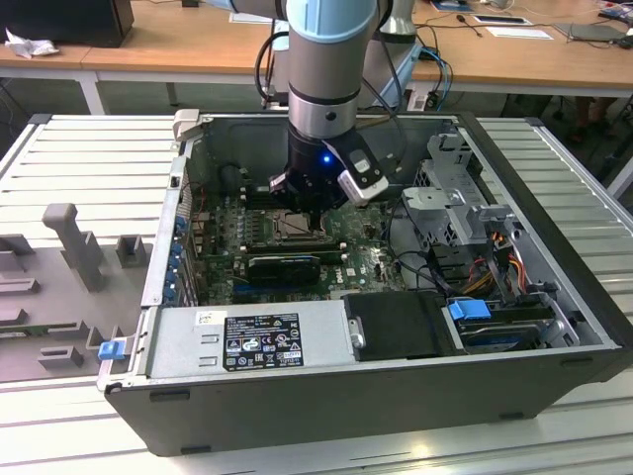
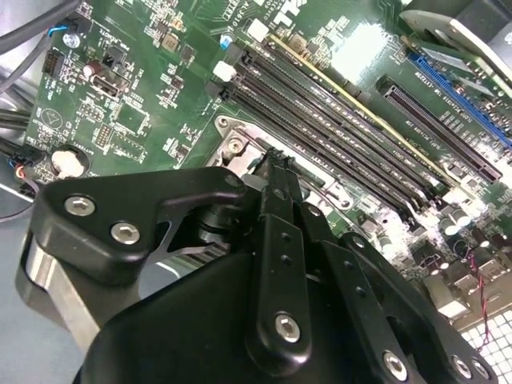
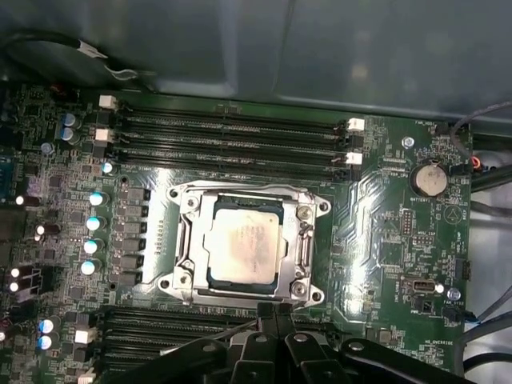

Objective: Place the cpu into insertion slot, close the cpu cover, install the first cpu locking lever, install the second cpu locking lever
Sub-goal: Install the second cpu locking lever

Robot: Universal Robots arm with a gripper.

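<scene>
In the first wrist view the cpu [image 3: 244,240], silver-grey and square, lies flat in the insertion slot [image 3: 182,280] on the green board. The cpu cover [image 3: 302,240], a shiny metal frame, lies down around it. My gripper [image 3: 272,310] is shut, its black fingertips pressed together at the socket's edge, just beside the cover. A thin metal lever [image 3: 228,329] runs along that edge up to the fingertips. In the second wrist view the shut gripper [image 2: 277,160] points down at a corner of the insertion slot [image 2: 234,146]. In the exterior view the gripper [image 1: 305,206] hangs over the socket [image 1: 289,227].
Long black memory slots [image 3: 232,136] run on both sides of the socket. The open computer case [image 1: 326,396] walls the board in, with a power supply [image 1: 252,338] in front, a black card [image 1: 285,265] and cables and drive cages [image 1: 465,218] at the exterior view's right.
</scene>
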